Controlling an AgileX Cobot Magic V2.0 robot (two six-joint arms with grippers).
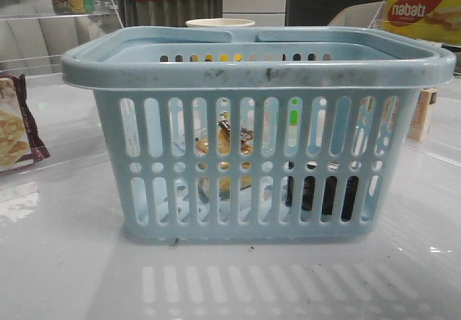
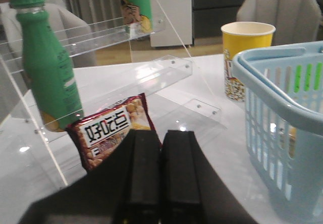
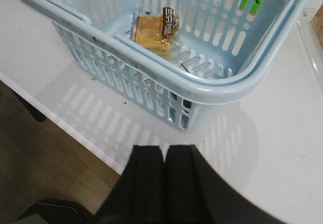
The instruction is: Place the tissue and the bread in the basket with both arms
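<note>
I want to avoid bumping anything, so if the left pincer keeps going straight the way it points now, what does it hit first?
Most likely the snack packet lying just ahead of the shut left pincer, before the green bottle on the clear rack; depth is hard to judge.

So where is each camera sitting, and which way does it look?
Front view: low by the table, facing the light-blue slotted plastic basket; no robot parts show.
Left wrist view: on the left arm, looking past its shut left pincer toward a green plastic bottle and a yellow paper cup.
Right wrist view: above the shut right pincer, looking into the basket at the golden-brown wrapped bread.
All three show the basket.
</note>
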